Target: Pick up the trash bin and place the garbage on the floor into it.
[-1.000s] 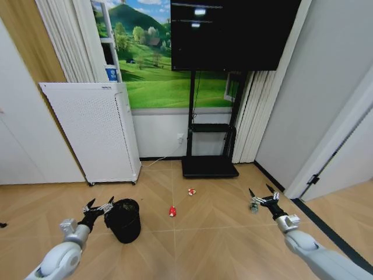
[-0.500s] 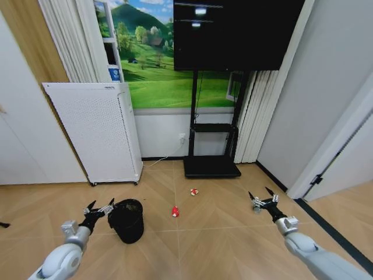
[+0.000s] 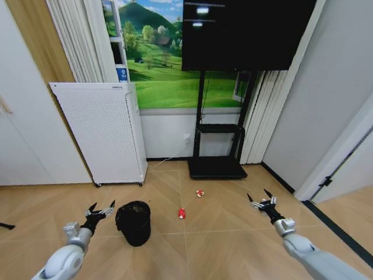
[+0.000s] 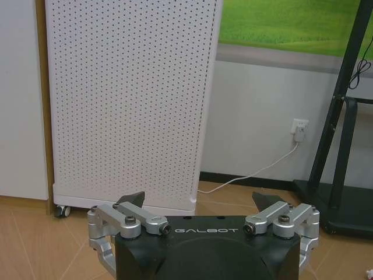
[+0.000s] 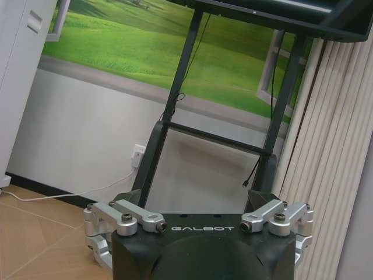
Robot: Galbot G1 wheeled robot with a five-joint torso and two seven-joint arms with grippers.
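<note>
Head view: both claws spread empty; I'd steer my left gripper [image 3: 100, 211] squarely over the trash bin [image 3: 134, 221] rim.

Bare floor [image 3: 221, 233] lies open in the middle of the frame. The big white box [image 3: 102, 131] at the left and the black stand [image 3: 217, 166] block the back.

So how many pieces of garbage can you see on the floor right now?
2. One red-and-white bit lies right of the trash bin; the other sits farther off, near the black TV stand base. The right gripper may hide more.
</note>
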